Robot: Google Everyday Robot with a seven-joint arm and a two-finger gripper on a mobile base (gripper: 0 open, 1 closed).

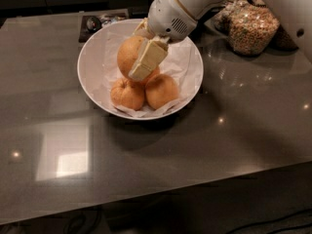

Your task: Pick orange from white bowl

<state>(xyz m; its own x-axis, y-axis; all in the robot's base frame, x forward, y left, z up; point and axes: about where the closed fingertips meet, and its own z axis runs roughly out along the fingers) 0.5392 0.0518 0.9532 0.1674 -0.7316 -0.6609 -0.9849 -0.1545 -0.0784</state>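
Camera view: pincer clasping orange above smaller oranges.

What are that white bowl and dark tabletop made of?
The wide round white bowl looks like glazed ceramic or plastic: smooth, soft sheen. The dark grey tabletop seems polished stone or laminate, given its mirror-like reflections. The claw, over the bowl, grips the largest orange.

Three oranges, one white bowl, one end effector over it.
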